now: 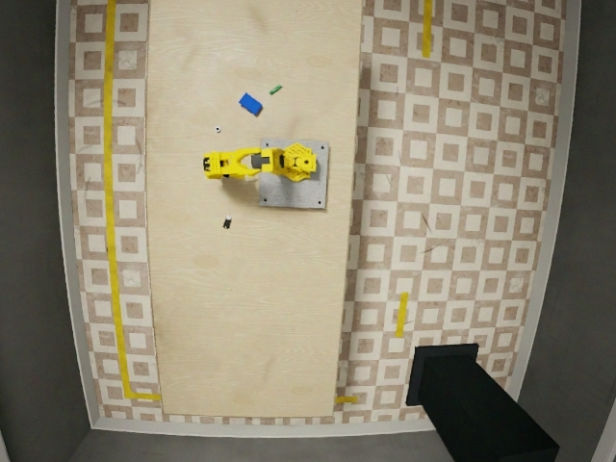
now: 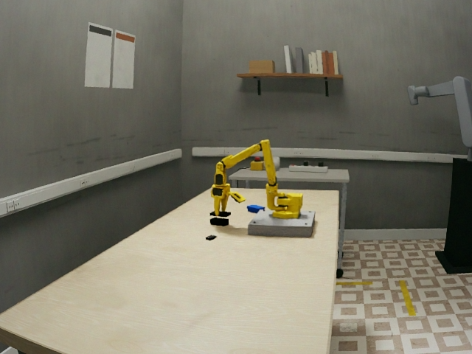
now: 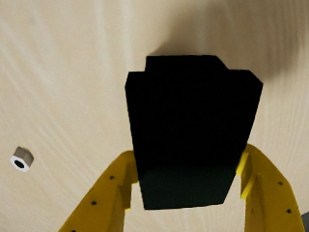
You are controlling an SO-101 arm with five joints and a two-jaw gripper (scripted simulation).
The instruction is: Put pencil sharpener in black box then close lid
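My gripper (image 1: 206,165) (image 2: 220,210) (image 3: 187,162) is shut on the flat black lid (image 2: 220,214) (image 3: 187,126) and holds it level, just above the black box (image 2: 218,221). In the wrist view the lid covers nearly all of the box (image 3: 183,64); only a strip of it shows past the lid's far edge. The box's inside is hidden. In the overhead view the arm hides both the box and the lid. I cannot make out the pencil sharpener for certain.
A small black-and-white piece (image 1: 227,221) (image 2: 210,237) lies on the table in front of the box. A small white piece (image 1: 217,129) (image 3: 21,160), a blue block (image 1: 250,103) (image 2: 254,208) and a green piece (image 1: 274,89) lie behind. The arm's grey base plate (image 1: 294,193) (image 2: 282,227) stands to the right.
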